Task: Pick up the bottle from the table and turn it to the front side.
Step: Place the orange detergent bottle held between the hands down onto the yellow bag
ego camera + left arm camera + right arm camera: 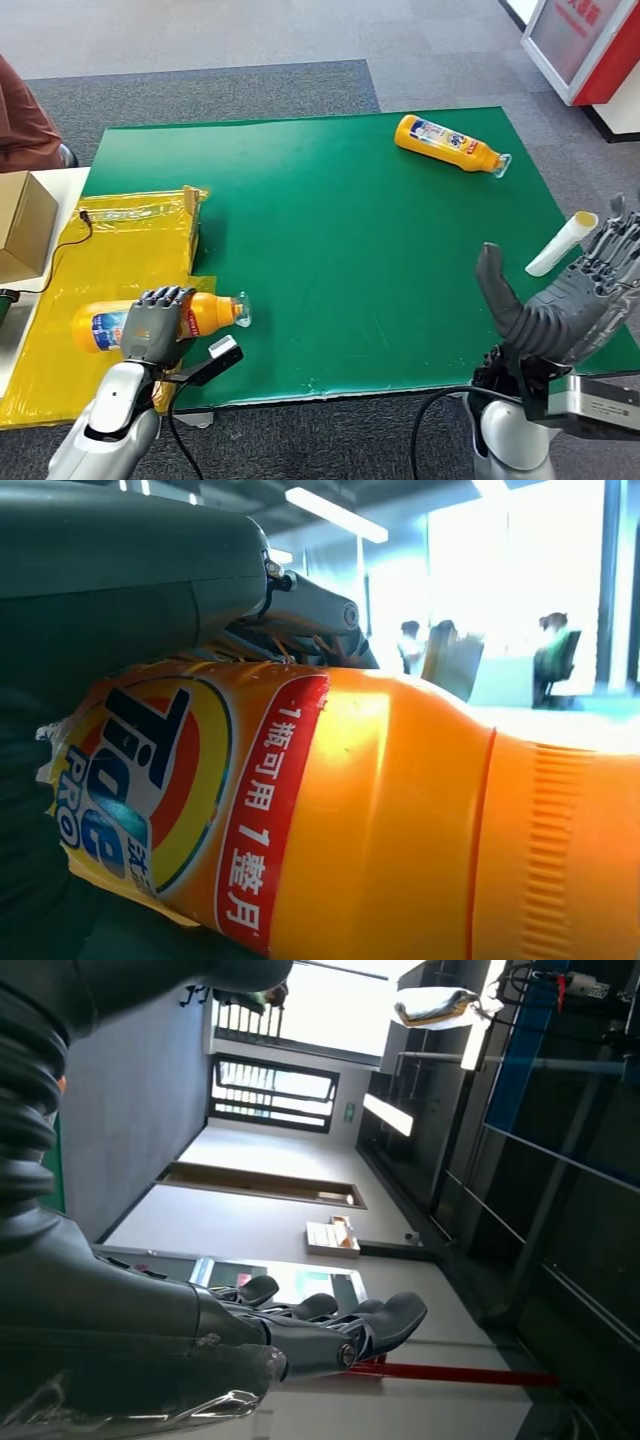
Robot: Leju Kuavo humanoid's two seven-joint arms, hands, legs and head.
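left hand [155, 322] wrapped over the bottle [204, 313], which lies on its side on the yellow sheet [121, 250] at the green mat's [340, 250] edge; right hand [573, 300] spread, holding nothing.

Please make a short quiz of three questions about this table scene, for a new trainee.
1. True or false: the left hand is wrapped over an orange bottle lying on its side.
2. Where does the second orange bottle lie? A) on the yellow bag B) on the far right part of the green mat C) in the cardboard box
3. Fill in: the right hand holds ____, its fingers apart.

Key: 1 true; 2 B; 3 nothing.
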